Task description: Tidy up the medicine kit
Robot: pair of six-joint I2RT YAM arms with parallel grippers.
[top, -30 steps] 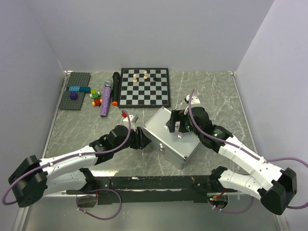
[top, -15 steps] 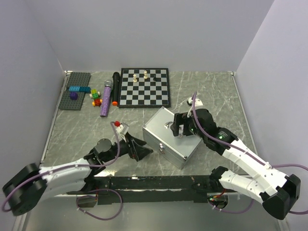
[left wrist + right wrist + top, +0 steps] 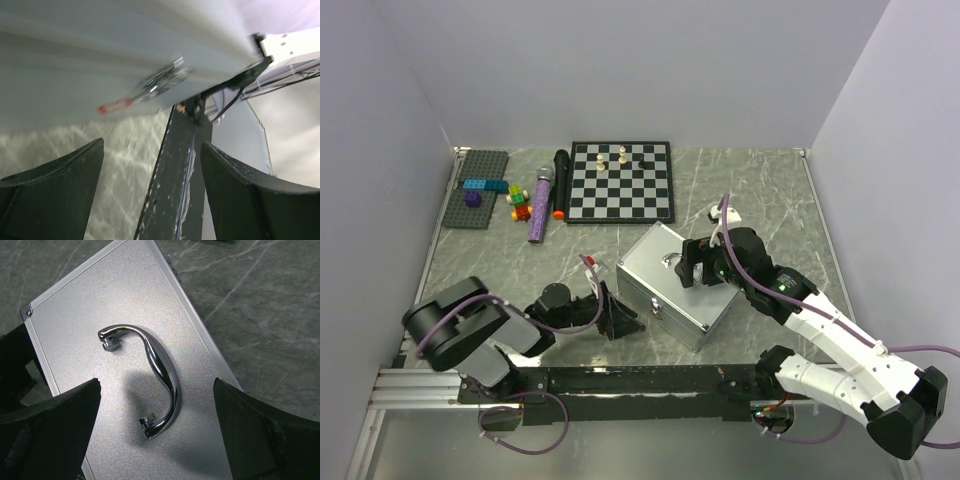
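The medicine kit (image 3: 675,285), a silver-grey metal case, lies shut on the marble table, turned at an angle. My right gripper (image 3: 702,268) hovers just over its lid. In the right wrist view the gripper (image 3: 157,432) is open, with the chrome handle (image 3: 160,370) between and ahead of its fingers, untouched. My left gripper (image 3: 625,320) sits low by the case's near-left side, a short gap away. The left wrist view shows the case's front (image 3: 75,60) with its latch (image 3: 160,82) and red emblem (image 3: 115,106) above the open, empty gripper (image 3: 150,195).
A chessboard (image 3: 621,181) with a few pieces lies at the back. Left of it are a black marker (image 3: 560,183), a purple microphone (image 3: 539,210), small coloured bricks (image 3: 522,203) and a dark baseplate (image 3: 475,188). The black base rail (image 3: 640,382) runs along the near edge.
My left arm has folded back toward its base, drawing its gripper off the case's left side and lower, with the jaws spread wider. The right gripper has shifted slightly right over the lid.
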